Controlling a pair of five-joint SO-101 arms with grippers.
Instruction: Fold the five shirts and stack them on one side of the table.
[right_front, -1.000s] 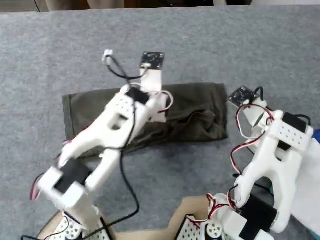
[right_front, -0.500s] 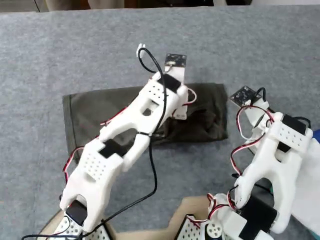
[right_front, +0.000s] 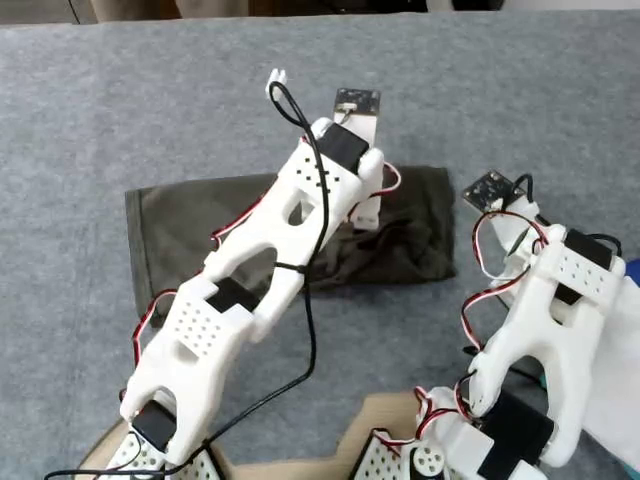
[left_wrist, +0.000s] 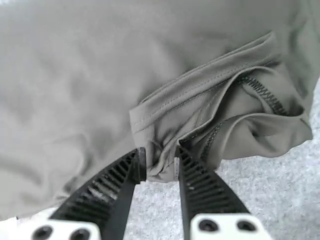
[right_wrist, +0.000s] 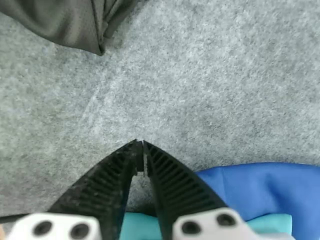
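Note:
An olive shirt (right_front: 190, 225) lies partly folded on the grey table (right_front: 480, 90), bunched toward its right end. My left gripper (left_wrist: 159, 162) is part open and empty, just above the olive shirt (left_wrist: 210, 100) at its near hem. From above, the left gripper (right_front: 366, 214) stands over the shirt's right half. My right gripper (right_wrist: 140, 150) is shut and holds nothing. It hovers low over bare table, just off a corner of the olive shirt (right_wrist: 60, 20). A blue shirt (right_wrist: 270, 192) and a teal one (right_wrist: 150, 222) lie beside the right gripper.
The right arm (right_front: 555, 300) stands at the table's right, near the front edge. Pale cloth (right_front: 615, 400) lies at the right edge under that arm. Bare grey table stretches behind and to the left of the olive shirt.
My left arm has swung right above the olive shirt toward its right end. The right arm has stayed still.

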